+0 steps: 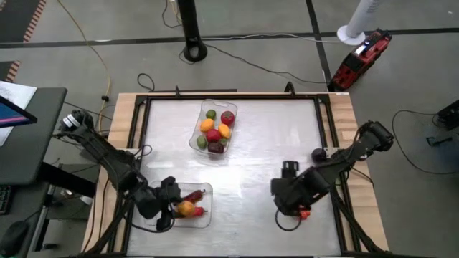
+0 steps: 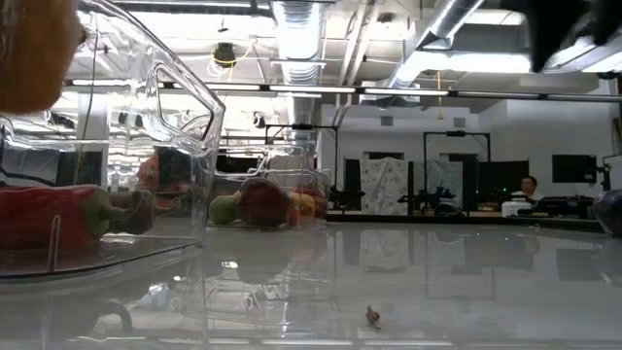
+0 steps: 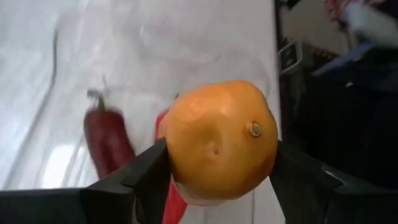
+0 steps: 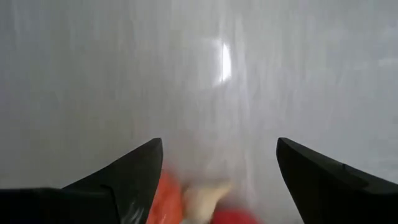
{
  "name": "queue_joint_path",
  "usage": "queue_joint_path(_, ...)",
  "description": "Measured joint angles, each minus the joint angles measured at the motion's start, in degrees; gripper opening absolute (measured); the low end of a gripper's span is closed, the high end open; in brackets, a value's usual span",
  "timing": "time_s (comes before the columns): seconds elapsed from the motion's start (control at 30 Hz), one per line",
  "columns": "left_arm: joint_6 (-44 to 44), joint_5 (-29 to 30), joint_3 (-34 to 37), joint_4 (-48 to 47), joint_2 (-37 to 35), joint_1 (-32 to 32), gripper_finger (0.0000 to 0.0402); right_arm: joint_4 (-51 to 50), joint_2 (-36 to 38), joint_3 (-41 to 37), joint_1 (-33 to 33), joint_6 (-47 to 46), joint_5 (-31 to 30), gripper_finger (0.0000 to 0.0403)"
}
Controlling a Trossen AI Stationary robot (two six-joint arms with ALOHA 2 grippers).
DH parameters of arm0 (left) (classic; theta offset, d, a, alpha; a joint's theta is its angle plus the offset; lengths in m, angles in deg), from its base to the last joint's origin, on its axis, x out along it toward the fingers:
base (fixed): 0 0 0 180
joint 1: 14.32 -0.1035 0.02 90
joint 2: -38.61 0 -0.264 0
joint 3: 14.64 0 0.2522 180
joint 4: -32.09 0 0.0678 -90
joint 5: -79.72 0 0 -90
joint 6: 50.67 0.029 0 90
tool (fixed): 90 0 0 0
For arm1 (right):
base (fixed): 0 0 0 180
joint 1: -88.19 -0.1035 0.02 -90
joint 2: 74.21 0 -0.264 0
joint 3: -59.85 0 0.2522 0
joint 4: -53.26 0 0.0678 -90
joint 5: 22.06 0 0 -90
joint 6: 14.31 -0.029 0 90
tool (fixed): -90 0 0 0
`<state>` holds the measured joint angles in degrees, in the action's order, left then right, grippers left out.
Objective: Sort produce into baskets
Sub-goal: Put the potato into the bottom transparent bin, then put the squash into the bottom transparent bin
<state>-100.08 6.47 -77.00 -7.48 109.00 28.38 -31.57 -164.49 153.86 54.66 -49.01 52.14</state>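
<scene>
My left gripper [image 1: 176,207] is shut on a round orange fruit [image 3: 221,143] over the near clear basket [image 1: 203,190] at the table's front left. Two red peppers [image 3: 109,143] lie in that basket below the fruit. The low view shows the basket wall [image 2: 185,107], a pepper [image 2: 49,216] and the fruit [image 2: 29,49] above it. The far basket [image 1: 195,142] holds several pieces of produce [image 1: 215,127]. My right gripper [image 1: 288,206] is open at the front right, over a red and orange piece [image 4: 199,202] that lies on the table well below its fingers. My left gripper pinches the orange fruit by its two opposite sides [image 3: 177,155] between its two fingers. The fruit is lifted clear above the peppers and the basket floor, and its stem dimple [image 3: 254,129] faces the wrist camera.
The white table top [image 1: 265,143] lies bare between the two baskets and my right arm. A wooden frame [image 1: 344,107] borders the table. A small bit of debris [image 2: 372,315] lies on the table near the low camera. One person sits at a desk in the room behind.
</scene>
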Motion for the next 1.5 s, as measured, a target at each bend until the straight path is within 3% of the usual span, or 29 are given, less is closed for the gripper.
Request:
queue_joint_path(0.17, -5.99, 0.54, 0.03, -6.04, 1.66, 2.21, 0.0247, 0.54, 0.02, -3.84, -5.65, -3.26, 0.48, 0.0342)
queue_joint_path(0.33, -9.85, 0.55, 0.11, -11.41, 2.86, 2.18, 0.0307, 3.22, -0.02, -8.83, -7.13, -4.31, 1.71, 0.0357)
queue_joint_path(0.53, -11.21, -0.69, 0.11, -11.79, 2.77, 2.21, 0.0356, 4.97, 0.00, -11.33, -8.35, -9.50, 7.91, 0.0396)
queue_joint_path(0.93, -8.23, -2.31, -2.01, -12.69, 2.75, 2.21, 0.0359, 8.89, 0.00, -16.13, -14.26, -20.73, 10.20, 0.0398)
queue_joint_path(1.13, -3.95, 2.58, -6.52, -17.20, 2.71, 2.21, 0.0359, 11.08, 0.00, -16.39, -14.86, -22.50, 10.12, 0.0399)
queue_joint_path(1.27, -2.06, 6.13, -8.76, -20.27, 2.71, 2.21, 0.0359, 17.19, -0.04, -20.70, -14.85, -23.34, 10.69, 0.0396)
queue_joint_path(1.5, -1.11, 7.84, -10.60, -22.31, 2.69, 2.23, 0.0359, 18.60, 0.21, -24.29, -15.43, -25.00, 11.85, 0.0394)
